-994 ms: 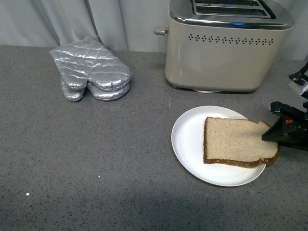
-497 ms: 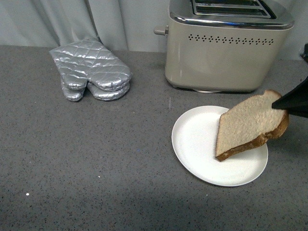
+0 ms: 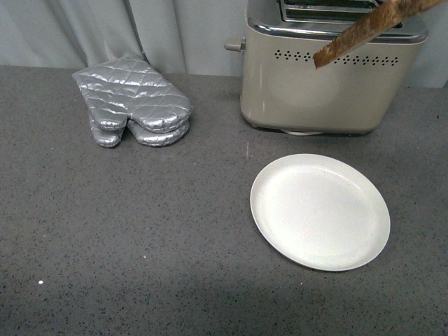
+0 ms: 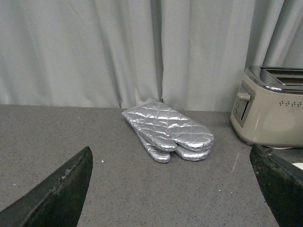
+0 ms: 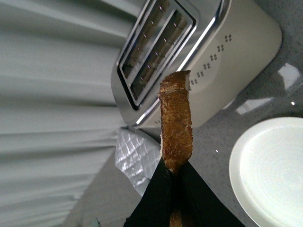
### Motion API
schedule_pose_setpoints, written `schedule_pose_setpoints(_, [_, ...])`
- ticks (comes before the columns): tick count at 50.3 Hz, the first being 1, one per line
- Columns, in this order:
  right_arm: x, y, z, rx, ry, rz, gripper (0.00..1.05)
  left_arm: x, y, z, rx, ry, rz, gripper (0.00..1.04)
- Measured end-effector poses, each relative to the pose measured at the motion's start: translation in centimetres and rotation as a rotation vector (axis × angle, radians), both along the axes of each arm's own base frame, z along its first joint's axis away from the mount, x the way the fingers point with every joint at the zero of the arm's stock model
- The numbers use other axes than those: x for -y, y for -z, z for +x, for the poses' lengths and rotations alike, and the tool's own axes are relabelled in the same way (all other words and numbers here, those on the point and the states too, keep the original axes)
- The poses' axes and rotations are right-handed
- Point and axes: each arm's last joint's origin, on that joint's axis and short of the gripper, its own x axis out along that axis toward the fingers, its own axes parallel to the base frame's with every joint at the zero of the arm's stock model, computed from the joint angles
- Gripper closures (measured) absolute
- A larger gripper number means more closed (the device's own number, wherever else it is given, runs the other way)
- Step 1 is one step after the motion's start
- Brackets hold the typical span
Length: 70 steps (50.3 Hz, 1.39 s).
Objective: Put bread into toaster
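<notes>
The work surface is a dark grey, finely speckled countertop (image 3: 140,231) with a matte finish. A pale grey-white curtain (image 3: 84,28) hangs in vertical folds along its rear edge. Illumination is soft and even.

In the front view I see the oven mitts (image 3: 133,101) upper left, the toaster (image 3: 329,84) upper right, the plate (image 3: 320,210) below it, and the bread (image 3: 371,26) crossing the toaster's top corner.
</notes>
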Motion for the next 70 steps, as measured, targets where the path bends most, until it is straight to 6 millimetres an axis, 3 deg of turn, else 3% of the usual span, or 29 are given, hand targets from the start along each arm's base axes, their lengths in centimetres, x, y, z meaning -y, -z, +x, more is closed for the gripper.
schedule_pose_setpoints(14, [-2.7, -3.0, 4.1, 0.066, 0.151, 0.052, 1.04, 0.0, 0.0, 0.0, 0.0, 0.0, 0.0, 0.07])
schedule_pose_setpoints(24, [-3.6, -2.6, 6.6, 0.003, 0.212, 0.088, 1.04, 0.0, 0.0, 0.0, 0.0, 0.0, 0.0, 0.07])
schedule_pose_setpoints(60, [-3.4, -0.8, 10.1, -0.138, 0.362, 0.163, 1.04, 0.0, 0.0, 0.0, 0.0, 0.0, 0.0, 0.07])
schedule_pose_setpoints(70, [-3.7, -0.5, 11.9, -0.186, 0.362, 0.158, 1.04, 0.0, 0.0, 0.0, 0.0, 0.0, 0.0, 0.07])
